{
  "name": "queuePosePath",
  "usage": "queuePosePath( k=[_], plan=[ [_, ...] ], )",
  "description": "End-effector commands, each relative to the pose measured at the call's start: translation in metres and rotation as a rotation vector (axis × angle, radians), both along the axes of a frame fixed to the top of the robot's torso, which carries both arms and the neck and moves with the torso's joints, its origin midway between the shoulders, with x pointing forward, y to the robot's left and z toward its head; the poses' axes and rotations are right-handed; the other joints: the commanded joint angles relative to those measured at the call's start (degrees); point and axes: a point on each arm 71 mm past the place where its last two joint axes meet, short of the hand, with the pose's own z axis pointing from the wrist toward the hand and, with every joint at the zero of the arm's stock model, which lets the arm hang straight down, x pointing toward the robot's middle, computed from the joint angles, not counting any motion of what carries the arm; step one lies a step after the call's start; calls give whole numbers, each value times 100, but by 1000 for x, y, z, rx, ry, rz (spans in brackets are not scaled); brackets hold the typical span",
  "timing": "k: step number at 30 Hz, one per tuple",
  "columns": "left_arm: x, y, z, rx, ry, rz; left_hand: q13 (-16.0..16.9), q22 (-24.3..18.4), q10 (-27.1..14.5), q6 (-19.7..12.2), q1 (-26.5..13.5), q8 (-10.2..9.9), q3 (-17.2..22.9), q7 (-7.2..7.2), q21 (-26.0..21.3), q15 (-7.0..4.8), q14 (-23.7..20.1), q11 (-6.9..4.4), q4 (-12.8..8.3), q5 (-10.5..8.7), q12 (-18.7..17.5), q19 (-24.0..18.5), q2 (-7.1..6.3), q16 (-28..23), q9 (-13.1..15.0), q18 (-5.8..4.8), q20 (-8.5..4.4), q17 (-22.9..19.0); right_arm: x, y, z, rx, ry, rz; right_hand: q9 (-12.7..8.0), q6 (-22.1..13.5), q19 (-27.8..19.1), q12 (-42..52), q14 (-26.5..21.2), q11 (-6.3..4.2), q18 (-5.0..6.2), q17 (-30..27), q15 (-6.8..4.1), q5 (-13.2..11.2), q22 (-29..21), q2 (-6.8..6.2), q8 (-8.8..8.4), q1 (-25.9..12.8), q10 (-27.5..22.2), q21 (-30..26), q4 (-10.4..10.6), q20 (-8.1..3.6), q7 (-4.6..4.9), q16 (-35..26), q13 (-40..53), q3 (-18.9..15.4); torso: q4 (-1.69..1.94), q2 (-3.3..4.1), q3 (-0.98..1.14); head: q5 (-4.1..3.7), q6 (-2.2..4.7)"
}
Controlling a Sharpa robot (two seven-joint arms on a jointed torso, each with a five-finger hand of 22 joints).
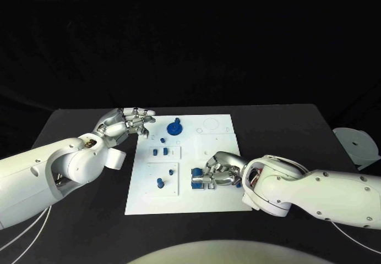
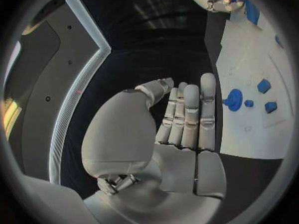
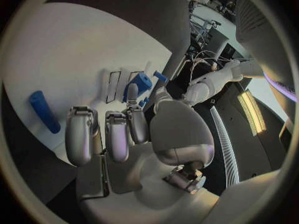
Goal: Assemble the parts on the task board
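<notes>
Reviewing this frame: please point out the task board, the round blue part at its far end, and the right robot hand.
task board (image 1: 214, 201): head view, bare white surface near its front edge.
round blue part (image 1: 174, 128): head view, middle of its disc.
right robot hand (image 1: 217, 171): head view, middle of the silver fingers.

matt white task board (image 1: 214, 198), glossy blue parts (image 1: 174, 128)

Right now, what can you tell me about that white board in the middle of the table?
The board is a flat white rectangular plate lying on the black table. It looks like smooth plastic, with faint outlined recesses and circles on its surface. Small blue parts sit on it, one round with a stem near the far end. The right hand rests over its near right part, among blue pieces. The left hand is beside its far left corner; whether it touches is unclear.
</notes>
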Motion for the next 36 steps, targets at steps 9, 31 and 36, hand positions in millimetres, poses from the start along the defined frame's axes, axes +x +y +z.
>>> queuePosePath(
  k=[9, 31, 36],
  plan=[
    [0, -4, 0, -5, -4, -24, 7, 0, -57, -41, -5, 23, 4, 11, -3, 9, -28, 1, -10, 32, 19, 27, 44, -24, 5, 87, 25, -6, 2, -2, -4, -46, -3, 28, -102, 74, 172, 82, 475, -16, -48, 926, -50, 108, 1069, 315, -41, 711, 83, 67, 5, -53, -28, 36, 472, 34, 6, -2, -5, -22, -5],
    [0, -3, -1, -3, -2, -22, 9, 2, -63, -46, -11, 27, 6, 13, 3, 10, -28, 3, -5, 32, 22, 39, 49, -24, 7, 86, 26, -5, 4, -12, -9, -73, 30, 17, -160, 102, 180, 111, 477, -41, -51, 939, -70, 457, 1087, 371, -75, 938, 118, 74, -38, -69, -55, 38, 524, 75, 2, 0, 2, 6, -6],
    [0, -3, -1, -3, -2, -23, 9, 2, -63, -46, -11, 27, 6, 13, 3, 10, -28, 3, -5, 32, 22, 39, 49, -24, 7, 86, 26, -5, 3, -12, -9, -69, 36, 28, -171, 104, 173, 101, 476, -39, -48, 937, -71, 463, 1082, 286, -81, 978, 115, 57, -38, -71, -52, 37, 522, 44, -3, 1, 1, 2, -7]
  ],
)
